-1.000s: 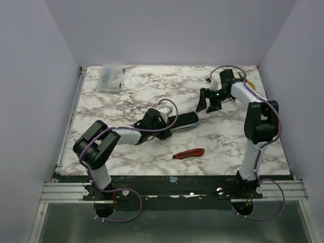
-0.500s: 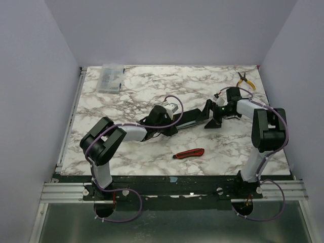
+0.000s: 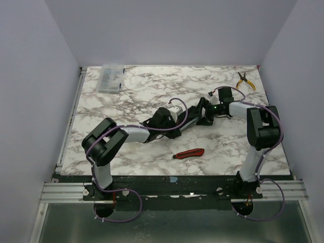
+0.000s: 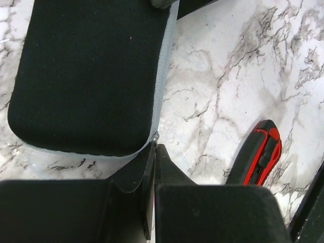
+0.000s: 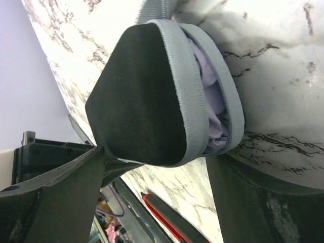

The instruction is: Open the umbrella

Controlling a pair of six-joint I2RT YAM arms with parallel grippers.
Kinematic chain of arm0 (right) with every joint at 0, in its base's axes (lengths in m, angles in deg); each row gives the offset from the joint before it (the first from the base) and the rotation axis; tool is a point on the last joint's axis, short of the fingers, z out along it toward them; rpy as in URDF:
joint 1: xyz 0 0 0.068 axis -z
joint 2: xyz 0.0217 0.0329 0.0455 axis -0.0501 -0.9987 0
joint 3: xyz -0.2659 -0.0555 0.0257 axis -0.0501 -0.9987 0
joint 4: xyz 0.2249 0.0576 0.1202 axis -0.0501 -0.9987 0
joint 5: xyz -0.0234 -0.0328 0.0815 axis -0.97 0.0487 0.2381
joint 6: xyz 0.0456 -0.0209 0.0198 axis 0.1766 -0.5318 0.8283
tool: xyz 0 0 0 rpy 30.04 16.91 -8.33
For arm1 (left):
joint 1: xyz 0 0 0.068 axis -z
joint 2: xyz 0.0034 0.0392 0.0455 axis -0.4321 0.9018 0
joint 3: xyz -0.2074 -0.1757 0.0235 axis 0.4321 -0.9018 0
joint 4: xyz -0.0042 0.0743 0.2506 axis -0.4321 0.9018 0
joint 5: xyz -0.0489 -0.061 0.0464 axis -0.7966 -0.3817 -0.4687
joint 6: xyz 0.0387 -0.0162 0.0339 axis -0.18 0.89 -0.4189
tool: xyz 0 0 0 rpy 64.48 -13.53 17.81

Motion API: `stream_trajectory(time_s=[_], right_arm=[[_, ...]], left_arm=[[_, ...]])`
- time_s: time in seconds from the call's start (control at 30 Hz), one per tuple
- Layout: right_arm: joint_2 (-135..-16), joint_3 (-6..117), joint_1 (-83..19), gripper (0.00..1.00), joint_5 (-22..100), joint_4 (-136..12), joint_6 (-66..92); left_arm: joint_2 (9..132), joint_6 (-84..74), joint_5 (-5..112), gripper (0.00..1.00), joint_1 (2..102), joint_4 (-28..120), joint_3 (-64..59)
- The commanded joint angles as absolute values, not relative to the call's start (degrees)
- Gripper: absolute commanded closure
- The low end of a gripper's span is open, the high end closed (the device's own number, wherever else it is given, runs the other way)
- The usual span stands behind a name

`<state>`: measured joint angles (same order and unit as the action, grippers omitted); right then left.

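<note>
Four fingers point(image 5: 55, 192), one pouch point(image 5: 142, 96), one umbrella point(image 5: 212, 101)

place: lab test cell | signs: enclosure walls point(image 3: 167, 30), marble tabletop point(image 3: 152, 86), aluminium rail point(image 3: 61, 191)

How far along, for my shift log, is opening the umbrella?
Done: the pouch gapes at one end, showing the lilac umbrella inside. In hand: the left gripper is shut at the pouch's zip corner; the right gripper straddles the open end, open. Left: pull the umbrella out, then open it.
</note>
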<state>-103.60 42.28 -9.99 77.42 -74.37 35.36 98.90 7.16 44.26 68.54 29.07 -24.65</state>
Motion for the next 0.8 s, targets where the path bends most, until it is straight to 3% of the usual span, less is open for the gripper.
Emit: stream_trajectory(time_s=[0.0, 0.1, 0.23, 0.4, 0.77], right_arm=[[-105.16, 41.37, -10.69, 0.24, 72.46, -71.72, 37.85], [-106.09, 41.42, -10.69, 0.36, 71.40, -71.53, 38.49], [-107.29, 41.09, -10.69, 0.60, 70.06, -70.61, 38.93], [-108.03, 41.09, -10.67, 0.99, 67.55, -71.58, 37.59], [-107.79, 43.28, -10.61, 0.99, 63.07, -75.89, 32.26]], left_arm=[[99.84, 6.79, 42.66, 1.00, 69.19, 28.91, -23.16], [99.52, 6.36, 42.82, 1.00, 69.19, 29.09, -23.74], [98.68, 5.68, 43.27, 1.00, 69.13, 29.35, -25.01], [97.04, 5.35, 44.17, 1.00, 68.84, 29.84, -26.95], [92.76, 3.42, 50.85, 1.00, 66.85, 32.43, -30.44]])
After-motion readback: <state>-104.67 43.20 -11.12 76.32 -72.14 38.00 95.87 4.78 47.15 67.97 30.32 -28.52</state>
